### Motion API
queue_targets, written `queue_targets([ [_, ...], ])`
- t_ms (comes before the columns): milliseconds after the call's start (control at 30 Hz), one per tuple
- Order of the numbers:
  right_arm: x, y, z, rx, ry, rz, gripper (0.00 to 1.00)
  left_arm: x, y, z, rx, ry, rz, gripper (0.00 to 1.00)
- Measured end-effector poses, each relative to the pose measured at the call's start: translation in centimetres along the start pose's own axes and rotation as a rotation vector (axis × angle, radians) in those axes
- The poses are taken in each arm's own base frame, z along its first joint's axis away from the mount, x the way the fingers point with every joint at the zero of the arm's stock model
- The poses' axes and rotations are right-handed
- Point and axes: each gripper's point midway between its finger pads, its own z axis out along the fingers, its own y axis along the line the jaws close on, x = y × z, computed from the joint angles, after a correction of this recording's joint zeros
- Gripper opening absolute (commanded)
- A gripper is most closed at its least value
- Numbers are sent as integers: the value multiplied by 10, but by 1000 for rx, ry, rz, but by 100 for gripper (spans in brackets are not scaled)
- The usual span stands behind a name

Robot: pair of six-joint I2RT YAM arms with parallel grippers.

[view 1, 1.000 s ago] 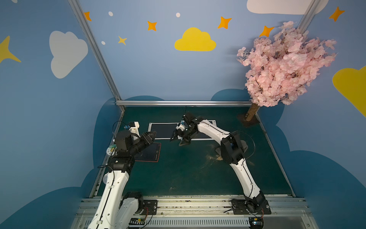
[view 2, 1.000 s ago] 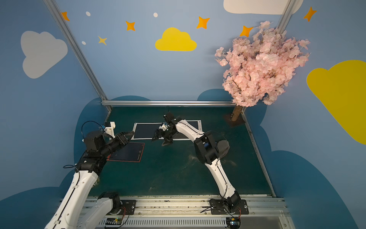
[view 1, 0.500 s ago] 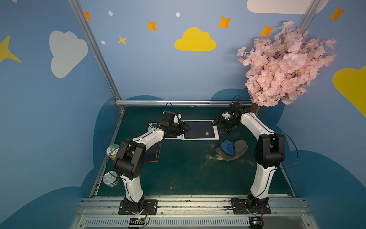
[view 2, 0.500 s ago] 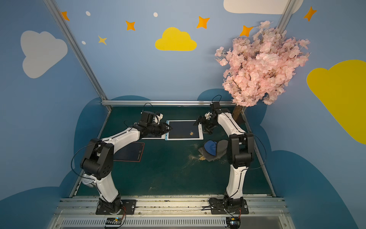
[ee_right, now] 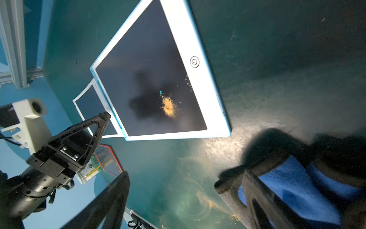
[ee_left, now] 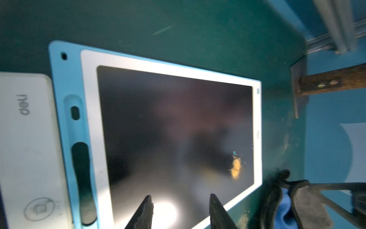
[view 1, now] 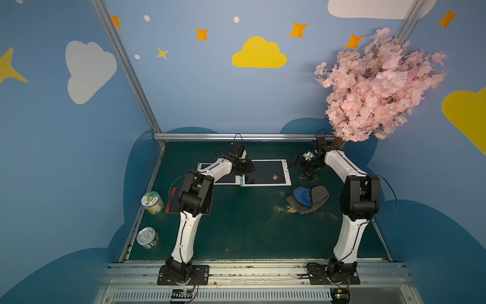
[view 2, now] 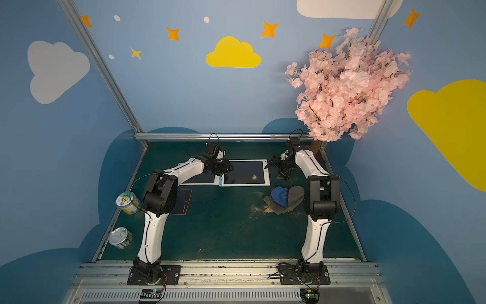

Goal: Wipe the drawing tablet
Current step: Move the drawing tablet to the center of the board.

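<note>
The drawing tablet (view 1: 265, 172) (view 2: 244, 172) lies flat at the back of the green mat. It has a white frame, a light blue rim and a dark screen (ee_left: 174, 128) (ee_right: 150, 79) with an orange powder smear (ee_left: 236, 167) (ee_right: 168, 107) near one end. My left gripper (view 1: 246, 168) (view 2: 226, 168) (ee_left: 180, 196) hovers over the tablet's left end, open and empty. My right gripper (view 1: 299, 171) (view 2: 276, 170) (ee_right: 171, 180) stands wide open just off the tablet's right end, holding nothing. A grey cloth with a blue patch (view 1: 307, 197) (view 2: 284, 198) (ee_right: 293, 184) lies crumpled on the mat in front of it.
A second white tablet (view 1: 203, 167) (ee_left: 25, 138) abuts the first on the left, and a red-framed one (view 1: 172, 198) lies under my left arm. Two cans (view 1: 152, 202) (view 1: 147, 238) stand by the left wall. A pink blossom tree (view 1: 373, 86) fills the back right corner. Orange dust (view 1: 289, 209) streaks the mat.
Since a second ago my left gripper has swung from the left side out to the tablet's left end and opened wider. My right gripper has left the tablet for its right end.
</note>
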Motion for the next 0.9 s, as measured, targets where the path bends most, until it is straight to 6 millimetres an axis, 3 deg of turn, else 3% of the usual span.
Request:
queue_targets([
  [233,-6,-8,14,24,12,11,89,-11,13,-2,-119,-41,34,48],
  [467,-5,-7,15,25,15,9,89,-18,21,-4,-180,-61,49,50],
  [667,-6,-6,17,25,18,2,89,-10,33,8,-207,-32,42,50],
  [900,-4,-4,30,34,43,-15,89,-11,36,5,-238,-32,50,50],
])
